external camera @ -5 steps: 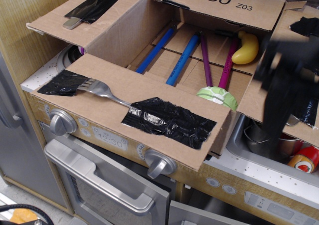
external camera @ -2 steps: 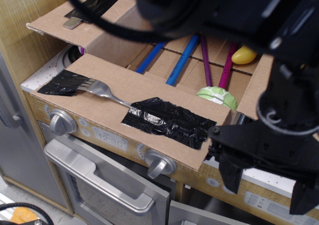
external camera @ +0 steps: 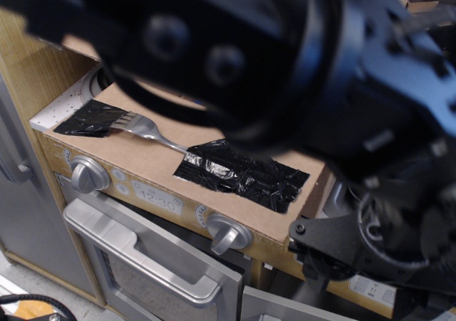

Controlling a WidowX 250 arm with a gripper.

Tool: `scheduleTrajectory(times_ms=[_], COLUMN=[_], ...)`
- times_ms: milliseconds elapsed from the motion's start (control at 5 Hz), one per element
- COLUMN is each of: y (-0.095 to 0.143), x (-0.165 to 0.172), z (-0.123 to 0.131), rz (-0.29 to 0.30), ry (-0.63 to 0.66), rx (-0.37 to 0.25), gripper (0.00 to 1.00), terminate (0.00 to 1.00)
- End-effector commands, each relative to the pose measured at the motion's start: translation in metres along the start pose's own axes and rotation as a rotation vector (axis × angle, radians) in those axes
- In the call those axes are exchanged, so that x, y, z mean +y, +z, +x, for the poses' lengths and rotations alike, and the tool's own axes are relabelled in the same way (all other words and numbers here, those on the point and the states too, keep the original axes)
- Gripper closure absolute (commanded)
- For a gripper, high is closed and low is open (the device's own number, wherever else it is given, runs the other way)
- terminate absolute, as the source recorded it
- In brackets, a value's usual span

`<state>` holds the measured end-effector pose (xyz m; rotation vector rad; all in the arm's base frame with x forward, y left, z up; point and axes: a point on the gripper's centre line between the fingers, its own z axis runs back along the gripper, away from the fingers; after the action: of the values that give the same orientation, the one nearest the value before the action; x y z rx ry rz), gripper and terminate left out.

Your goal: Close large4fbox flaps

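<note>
My dark arm [external camera: 249, 50] fills the top and right of the view and hides most of the large4fbox, including its inside and its other flaps. Only the near flap [external camera: 178, 132] shows, lying flat and outward over the stove front. A metal fork [external camera: 146, 129] is stuck to it with one shiny black tape patch [external camera: 242, 173] over the handle and another [external camera: 89, 118] at the tines. My gripper [external camera: 363, 292] hangs at the lower right, below and right of this flap's corner. Its black fingers [external camera: 317, 260] look spread and hold nothing.
The box sits on a toy stove with two silver knobs [external camera: 87, 173] [external camera: 228, 233] and a grey oven door handle [external camera: 142, 260]. A grey fridge door [external camera: 21, 214] and a wooden side panel [external camera: 28, 72] stand at the left.
My arm has swung in from the right and across the top, now covering the box interior, the far flaps and the utensils inside. The gripper has dropped lower at the right. The near flap has not moved.
</note>
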<state>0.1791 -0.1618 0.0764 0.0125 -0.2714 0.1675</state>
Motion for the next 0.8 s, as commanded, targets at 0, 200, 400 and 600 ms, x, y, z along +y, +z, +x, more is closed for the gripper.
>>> scheduleTrajectory(times_ms=[0, 200, 400, 600], y=[-0.008, -0.007, 0.013, 0.029], x=[0.005, 0.022, 0.035, 0.045], z=[-0.010, -0.003, 0.018, 0.043], rz=[0.230, 0.249, 0.298, 0.336], ry=[-0.045, -0.073, -0.151, -0.228], rx=[-0.111, -0.126, -0.109, -0.125], gripper=[0.00, 0.00, 0.00, 0.00], terminate=[0.00, 0.00, 0.00, 0.00])
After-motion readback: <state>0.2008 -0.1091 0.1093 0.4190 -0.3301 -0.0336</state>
